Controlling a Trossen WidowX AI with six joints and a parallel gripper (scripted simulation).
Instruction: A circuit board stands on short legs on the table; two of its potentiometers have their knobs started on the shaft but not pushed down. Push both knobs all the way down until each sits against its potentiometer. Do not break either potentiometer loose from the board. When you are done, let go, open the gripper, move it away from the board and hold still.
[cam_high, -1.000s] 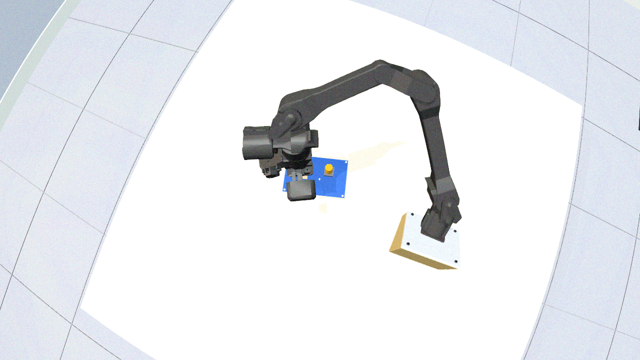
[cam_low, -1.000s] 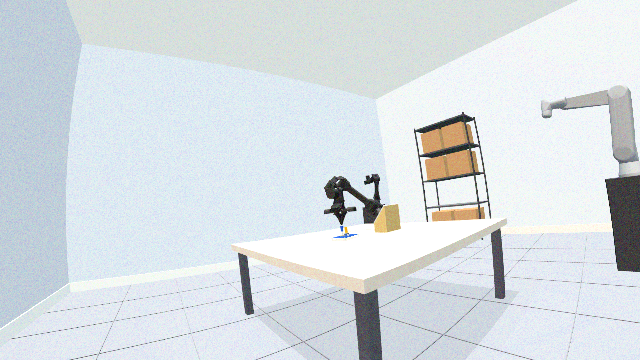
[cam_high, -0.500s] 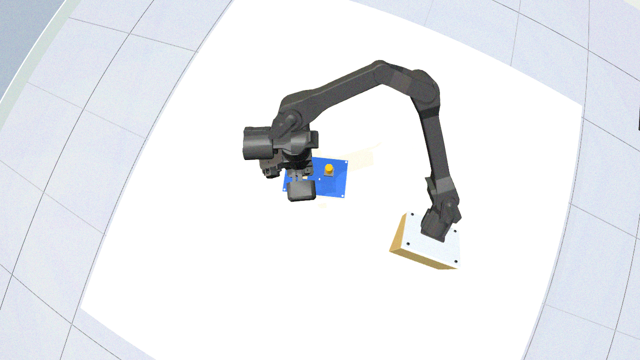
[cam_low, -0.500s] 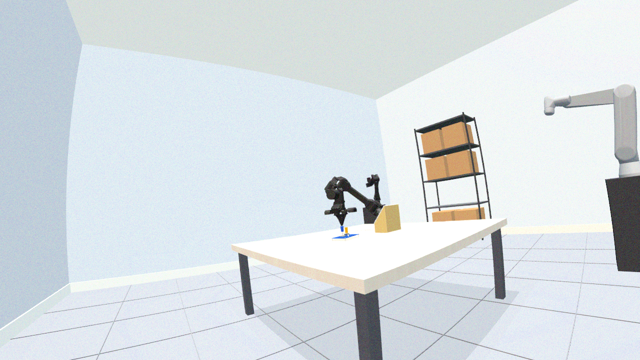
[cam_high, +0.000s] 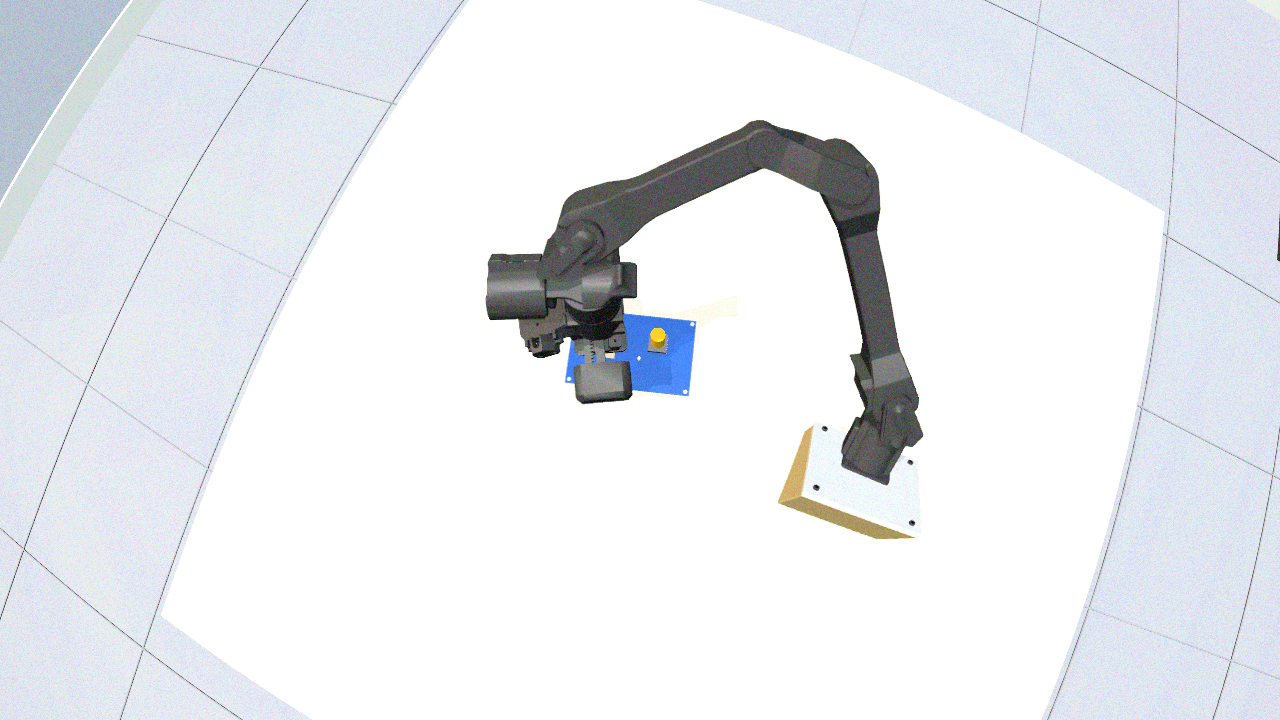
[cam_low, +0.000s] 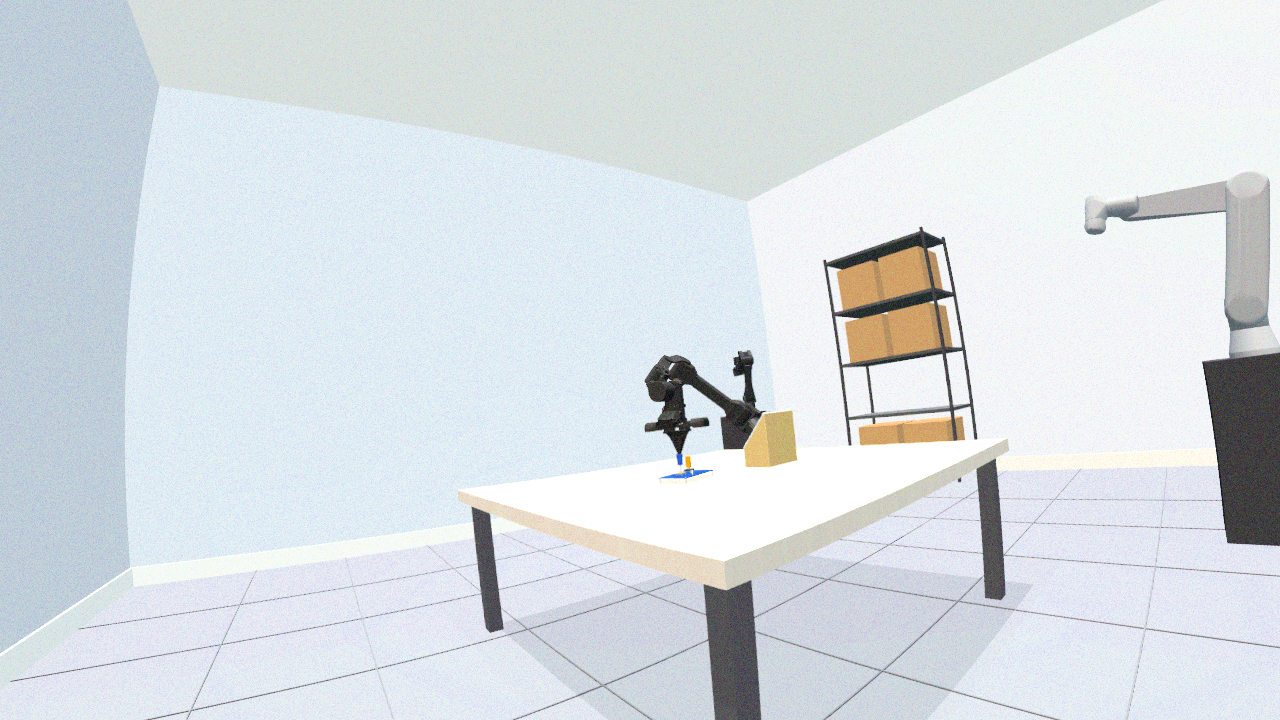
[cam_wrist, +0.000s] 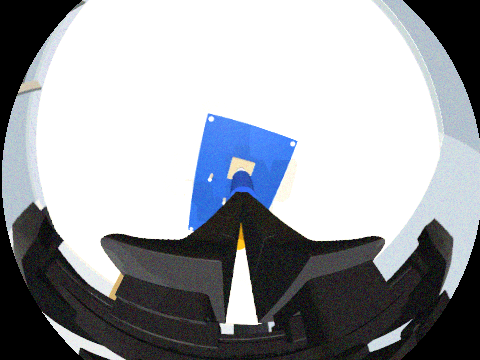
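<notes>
The blue circuit board (cam_high: 671, 368) (cam_low: 700, 472) (cam_wrist: 215, 145) stands on short legs on the table. My gripper (cam_low: 679, 453) (cam_wrist: 242, 198) is shut and empty, its closed tips at the top of the blue knob (cam_low: 679, 460) (cam_wrist: 242, 183). A gap shows between this knob and its tan potentiometer (cam_wrist: 242, 165), with a pale shaft in it in the exterior view. The orange knob (cam_high: 657, 337) (cam_low: 688, 461) (cam_wrist: 241, 244) stands over the other potentiometer (cam_high: 658, 349); how far down it sits is too small to tell. The arm hides the blue knob in the top view.
The arm's base stands on a wooden wedge block (cam_high: 841, 517) (cam_low: 771, 440) with a white top, on the table (cam_high: 447, 537) (cam_low: 626, 519). A shelf with boxes (cam_low: 911, 326) and a grey arm (cam_low: 1246, 250) stand away from the table.
</notes>
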